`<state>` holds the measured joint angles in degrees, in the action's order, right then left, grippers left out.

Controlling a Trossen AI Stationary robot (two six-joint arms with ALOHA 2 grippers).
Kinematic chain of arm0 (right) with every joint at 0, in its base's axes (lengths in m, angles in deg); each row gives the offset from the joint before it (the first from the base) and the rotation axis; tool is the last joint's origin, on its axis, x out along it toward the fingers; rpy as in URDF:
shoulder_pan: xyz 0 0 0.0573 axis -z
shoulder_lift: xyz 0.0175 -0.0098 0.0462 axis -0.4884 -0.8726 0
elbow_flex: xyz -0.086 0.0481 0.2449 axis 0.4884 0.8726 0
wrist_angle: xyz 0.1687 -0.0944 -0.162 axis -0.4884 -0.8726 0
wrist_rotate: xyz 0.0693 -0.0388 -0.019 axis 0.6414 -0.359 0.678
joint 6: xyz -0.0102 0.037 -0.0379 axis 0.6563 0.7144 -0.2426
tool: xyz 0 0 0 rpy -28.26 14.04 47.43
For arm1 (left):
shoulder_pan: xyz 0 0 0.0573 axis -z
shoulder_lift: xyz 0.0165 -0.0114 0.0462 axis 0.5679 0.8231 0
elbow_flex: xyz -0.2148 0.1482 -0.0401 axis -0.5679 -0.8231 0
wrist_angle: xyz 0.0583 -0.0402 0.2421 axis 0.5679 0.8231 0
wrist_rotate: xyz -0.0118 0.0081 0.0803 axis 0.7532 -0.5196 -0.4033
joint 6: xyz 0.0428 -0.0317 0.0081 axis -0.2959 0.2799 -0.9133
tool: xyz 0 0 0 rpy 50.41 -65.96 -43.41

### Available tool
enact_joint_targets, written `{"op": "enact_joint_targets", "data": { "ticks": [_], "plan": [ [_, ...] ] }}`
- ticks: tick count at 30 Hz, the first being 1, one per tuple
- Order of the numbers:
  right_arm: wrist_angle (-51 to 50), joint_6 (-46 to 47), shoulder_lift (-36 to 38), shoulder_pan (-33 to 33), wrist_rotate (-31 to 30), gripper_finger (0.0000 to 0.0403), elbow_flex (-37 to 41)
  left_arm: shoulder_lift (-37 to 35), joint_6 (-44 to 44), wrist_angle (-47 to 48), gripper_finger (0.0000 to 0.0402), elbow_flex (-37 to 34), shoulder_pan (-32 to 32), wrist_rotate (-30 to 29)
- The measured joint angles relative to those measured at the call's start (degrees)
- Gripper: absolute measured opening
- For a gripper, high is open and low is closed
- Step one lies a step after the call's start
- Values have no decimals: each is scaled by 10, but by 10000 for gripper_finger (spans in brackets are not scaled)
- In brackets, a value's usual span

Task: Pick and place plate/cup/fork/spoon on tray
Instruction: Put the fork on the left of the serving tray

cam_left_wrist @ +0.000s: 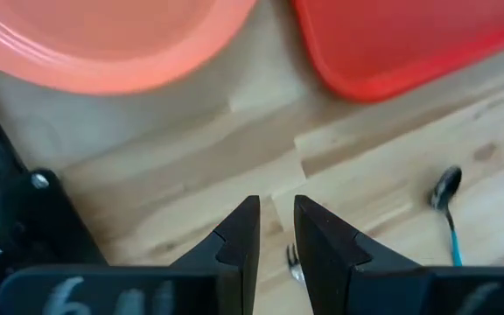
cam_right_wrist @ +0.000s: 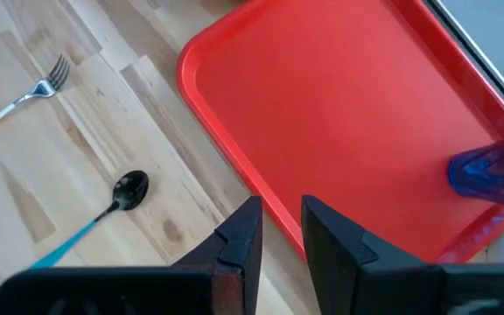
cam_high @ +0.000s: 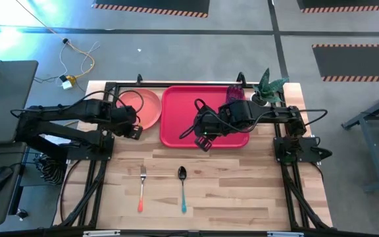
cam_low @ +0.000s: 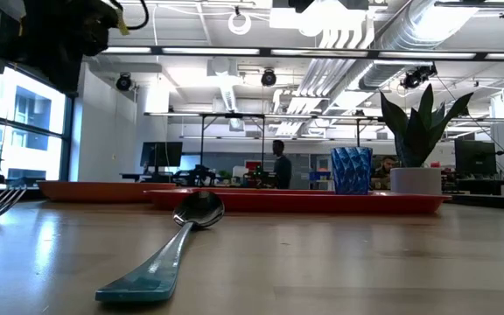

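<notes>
The red tray point(cam_high: 202, 115) lies at the table's far middle. The blue cup point(cam_high: 235, 92) stands upright in its far right corner, as the right wrist view point(cam_right_wrist: 497, 175) shows. The pink plate point(cam_high: 143, 108) lies flat on the table just left of the tray. The fork point(cam_high: 141, 187) and the spoon point(cam_high: 182, 187) lie side by side on the table near the front, handles toward the near edge. My left gripper point(cam_high: 135, 131) is slightly open and empty above the table at the plate's near right. My right gripper point(cam_high: 204, 141) is slightly open and empty above the tray's near edge.
A white pot with a green plant point(cam_high: 266, 91) stands on the table at the tray's far right corner, close to the cup. Bare wood lies between the tray and the cutlery and to the right of the spoon.
</notes>
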<state>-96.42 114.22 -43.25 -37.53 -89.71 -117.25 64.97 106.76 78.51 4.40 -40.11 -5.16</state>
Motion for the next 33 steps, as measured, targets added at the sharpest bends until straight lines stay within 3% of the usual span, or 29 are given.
{"op": "enact_joint_targets", "data": {
  "ticks": [8, 16, 28, 33],
  "plan": [
    [0, -18, 0, 0, 0, 74, 0, 40, 5, 19, 63, 0, 41, 37],
    [0, -18, 0, 0, 2, 74, 0, 49, 72, 84, 63, 0, 114, 53],
    [0, -25, 0, 0, 1, 74, 0, 46, 176, 102, 63, 0, 212, 63],
    [0, -32, 0, 0, 1, 74, 0, 46, 245, 100, 84, 0, 256, 73]
  ]
}}
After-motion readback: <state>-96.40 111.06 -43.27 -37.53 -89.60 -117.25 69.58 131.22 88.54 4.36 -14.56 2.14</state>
